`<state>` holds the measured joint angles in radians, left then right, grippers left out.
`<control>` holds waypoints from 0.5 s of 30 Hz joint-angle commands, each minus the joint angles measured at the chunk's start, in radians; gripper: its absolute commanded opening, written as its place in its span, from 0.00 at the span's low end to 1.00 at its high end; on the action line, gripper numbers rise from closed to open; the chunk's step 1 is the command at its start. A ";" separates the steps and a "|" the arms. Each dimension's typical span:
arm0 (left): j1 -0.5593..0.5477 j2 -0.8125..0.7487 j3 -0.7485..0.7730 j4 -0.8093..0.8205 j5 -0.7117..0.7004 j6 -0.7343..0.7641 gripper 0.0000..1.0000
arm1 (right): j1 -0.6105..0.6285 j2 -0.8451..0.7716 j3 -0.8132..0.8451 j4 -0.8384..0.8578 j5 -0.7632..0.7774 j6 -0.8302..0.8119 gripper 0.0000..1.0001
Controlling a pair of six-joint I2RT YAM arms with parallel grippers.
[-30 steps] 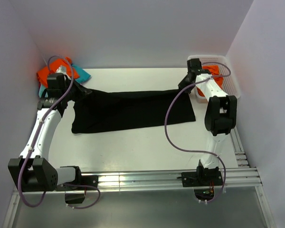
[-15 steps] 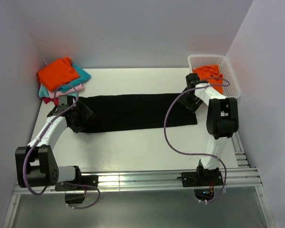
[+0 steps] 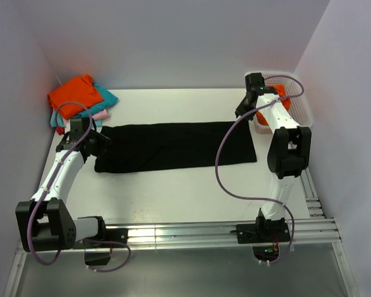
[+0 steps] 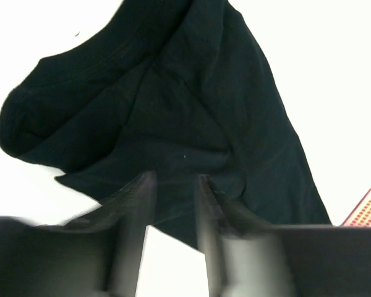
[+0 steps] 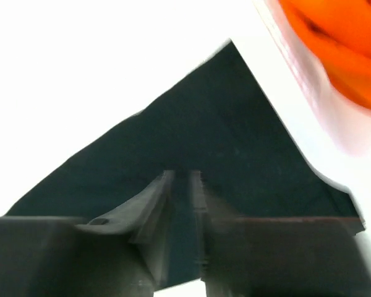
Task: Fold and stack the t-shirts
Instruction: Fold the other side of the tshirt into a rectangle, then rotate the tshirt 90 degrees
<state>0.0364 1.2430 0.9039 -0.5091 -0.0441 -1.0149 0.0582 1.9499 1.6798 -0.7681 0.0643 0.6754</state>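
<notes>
A large black t-shirt lies flat on the white table as a long folded strip. My left gripper hovers over its left end. In the left wrist view the gripper is open, with only cloth and table showing through the gap. My right gripper hangs above the strip's far right corner. Its fingers stand a narrow gap apart over the black cloth, gripping nothing. Folded t-shirts are stacked at the back left, an orange one on top of teal and pink.
A white lattice basket stands at the back right with a crumpled orange shirt in it, close beside the right wrist. The basket's wall and that shirt show in the right wrist view. Walls enclose the table on three sides.
Both grippers held the black shirt's ends a second ago, laid it down and let go. Both have since lifted off it, and their jaws are narrowing. The shirt now lies flat.
</notes>
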 commanded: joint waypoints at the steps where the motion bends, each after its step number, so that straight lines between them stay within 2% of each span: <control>1: 0.003 0.057 -0.014 0.058 -0.034 -0.054 0.34 | -0.006 0.101 0.110 -0.065 0.046 -0.043 0.16; 3: 0.002 0.154 -0.002 0.069 -0.019 -0.063 0.13 | -0.005 0.171 0.152 -0.101 0.057 -0.053 0.05; 5: 0.002 0.217 0.012 0.075 -0.019 -0.070 0.02 | -0.003 0.201 0.143 -0.102 0.063 -0.066 0.00; 10: -0.003 0.374 0.087 0.093 -0.045 -0.062 0.00 | 0.028 0.210 0.072 -0.120 0.104 -0.118 0.00; 15: -0.029 0.501 0.193 0.076 -0.077 -0.050 0.00 | 0.113 0.178 -0.032 -0.183 0.149 -0.137 0.00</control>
<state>0.0242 1.7042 1.0096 -0.4614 -0.0784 -1.0676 0.1173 2.1731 1.7035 -0.8619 0.1722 0.5678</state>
